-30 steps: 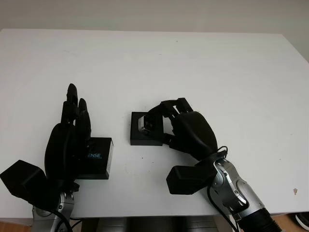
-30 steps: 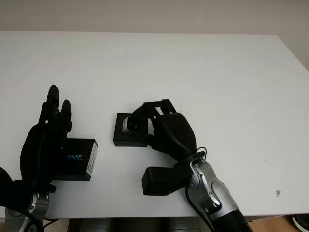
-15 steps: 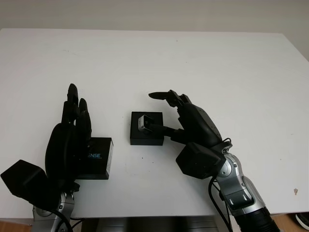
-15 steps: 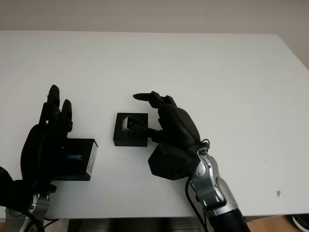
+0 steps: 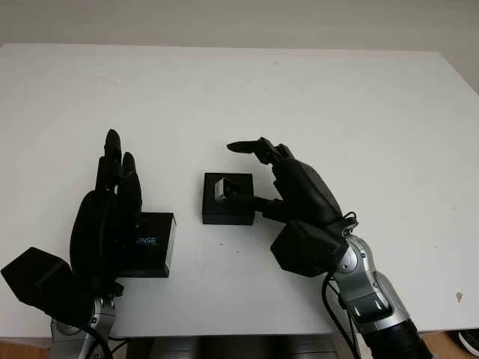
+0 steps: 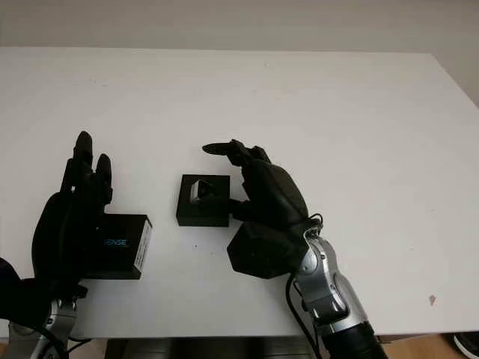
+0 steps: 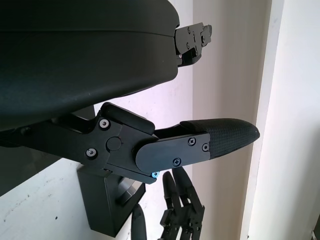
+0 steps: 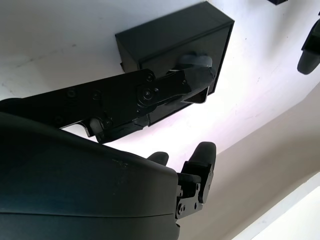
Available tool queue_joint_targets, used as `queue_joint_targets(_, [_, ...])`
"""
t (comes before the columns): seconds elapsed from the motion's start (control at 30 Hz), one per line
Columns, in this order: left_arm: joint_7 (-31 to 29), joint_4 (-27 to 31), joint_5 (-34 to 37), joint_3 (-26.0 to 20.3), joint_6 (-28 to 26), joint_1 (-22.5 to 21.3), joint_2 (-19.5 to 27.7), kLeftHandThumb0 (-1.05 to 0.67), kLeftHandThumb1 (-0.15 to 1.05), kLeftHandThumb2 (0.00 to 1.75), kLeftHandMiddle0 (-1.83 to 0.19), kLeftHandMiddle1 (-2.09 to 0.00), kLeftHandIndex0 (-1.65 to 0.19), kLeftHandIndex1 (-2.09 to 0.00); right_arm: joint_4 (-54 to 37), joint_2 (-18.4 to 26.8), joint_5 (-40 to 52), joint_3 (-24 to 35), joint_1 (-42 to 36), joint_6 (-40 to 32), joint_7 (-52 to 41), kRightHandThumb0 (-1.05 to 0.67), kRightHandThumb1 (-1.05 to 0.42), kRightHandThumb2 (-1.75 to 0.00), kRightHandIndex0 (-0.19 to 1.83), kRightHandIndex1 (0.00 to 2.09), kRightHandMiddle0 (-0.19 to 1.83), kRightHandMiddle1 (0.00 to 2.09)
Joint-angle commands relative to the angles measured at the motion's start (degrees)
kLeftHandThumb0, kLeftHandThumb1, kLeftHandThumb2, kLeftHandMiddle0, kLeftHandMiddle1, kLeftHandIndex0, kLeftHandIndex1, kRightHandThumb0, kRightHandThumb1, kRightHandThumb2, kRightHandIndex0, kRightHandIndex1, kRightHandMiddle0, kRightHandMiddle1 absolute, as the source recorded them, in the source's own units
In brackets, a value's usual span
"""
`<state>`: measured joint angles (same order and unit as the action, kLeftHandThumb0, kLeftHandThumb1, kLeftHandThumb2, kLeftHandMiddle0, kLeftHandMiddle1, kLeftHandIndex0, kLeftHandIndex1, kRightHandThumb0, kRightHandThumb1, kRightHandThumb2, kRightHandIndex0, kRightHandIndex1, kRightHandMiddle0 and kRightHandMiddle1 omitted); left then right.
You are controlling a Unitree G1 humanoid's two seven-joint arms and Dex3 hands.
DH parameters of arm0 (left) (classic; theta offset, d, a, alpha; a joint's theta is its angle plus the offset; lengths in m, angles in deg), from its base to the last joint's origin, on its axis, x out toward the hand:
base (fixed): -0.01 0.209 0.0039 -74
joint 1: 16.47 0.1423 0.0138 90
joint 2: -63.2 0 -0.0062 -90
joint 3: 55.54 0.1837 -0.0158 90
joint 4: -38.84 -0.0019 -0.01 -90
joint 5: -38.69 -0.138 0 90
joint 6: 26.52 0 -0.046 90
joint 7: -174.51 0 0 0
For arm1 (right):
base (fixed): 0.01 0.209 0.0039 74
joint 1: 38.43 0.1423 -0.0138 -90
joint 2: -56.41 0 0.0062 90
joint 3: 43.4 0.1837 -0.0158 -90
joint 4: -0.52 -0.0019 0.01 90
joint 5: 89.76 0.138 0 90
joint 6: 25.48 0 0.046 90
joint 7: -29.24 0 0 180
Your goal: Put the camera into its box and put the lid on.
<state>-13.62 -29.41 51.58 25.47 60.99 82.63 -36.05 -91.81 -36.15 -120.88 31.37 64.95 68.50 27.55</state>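
The camera (image 5: pixel 223 188) sits in the open black box (image 5: pixel 227 199) near the middle of the white surface (image 5: pixel 359 120), and from here the main risk, as I judge it, is that it is not fully seated. It appears tilted, its silvery body poking above the box rim, so a lid pressed down on it could rock, jam or skid the box sideways. The right hand (image 5: pixel 288 187) is just beside the box on its right, open and holding nothing, with one finger reaching in to touch the camera and another arched above the box's far edge. A careless pull-back of that finger might drag the camera up or nudge the light box.

The lid (image 5: pixel 150 244), a black piece printed with pale lettering, lies to the left of the box, well apart from it. The left hand (image 5: pixel 108 217) is open over the lid's left part, gripping nothing.

The camera is small, blocky and metallic grey with a dark face; the box is square, matte black and shallow.
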Motion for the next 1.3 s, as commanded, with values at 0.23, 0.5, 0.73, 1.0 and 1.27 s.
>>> queue_joint_targets(0.23, [0.11, 1.07, -0.10, 0.15, 0.12, 0.45, -0.09, -0.79, 1.05, 0.59, 0.19, 0.00, 0.19, 0.00, 5.00, -0.09, -1.86, -0.65, 0.74, 2.90, 3.67, -0.53, -0.97, -0.05, -0.02, 0.80, 0.01, 1.06])
queue_joint_targets(0.5, [-0.11, 0.88, -0.20, 0.32, 0.39, 0.62, -0.10, -0.78, 1.05, 0.60, 0.19, 0.00, 0.19, 0.00, 8.59, -0.18, -2.74, -1.35, 1.61, 4.60, 5.83, -0.51, -0.98, -0.06, -0.01, 0.81, 0.02, 1.08])
queue_joint_targets(0.73, [0.11, 0.85, -0.44, 0.51, 0.39, 0.63, -0.23, -0.78, 1.05, 0.60, 0.19, 0.00, 0.19, 0.00, 9.34, -0.02, -3.38, -2.10, 2.06, 4.91, 6.21, -0.52, -1.00, -0.06, -0.03, 0.84, 0.00, 1.13])
queue_joint_targets(1.0, [0.37, 0.68, -0.36, 0.60, 0.54, 0.51, -0.66, -0.79, 1.05, 0.59, 0.19, 0.00, 0.19, 0.00, 9.80, 0.04, -2.67, -2.74, 1.67, 6.93, 5.71, -0.51, -1.01, -0.05, -0.08, 0.95, -0.03, 1.22])
queue_joint_targets(1.27, [0.33, 0.73, -0.49, 0.62, 0.69, 0.62, -0.44, -0.78, 1.05, 0.60, 0.19, 0.00, 0.19, 0.00, 10.94, -0.28, -0.28, -2.75, 1.23, 9.31, 5.06, -0.50, -1.00, -0.05, -0.12, 1.01, 0.03, 1.30])
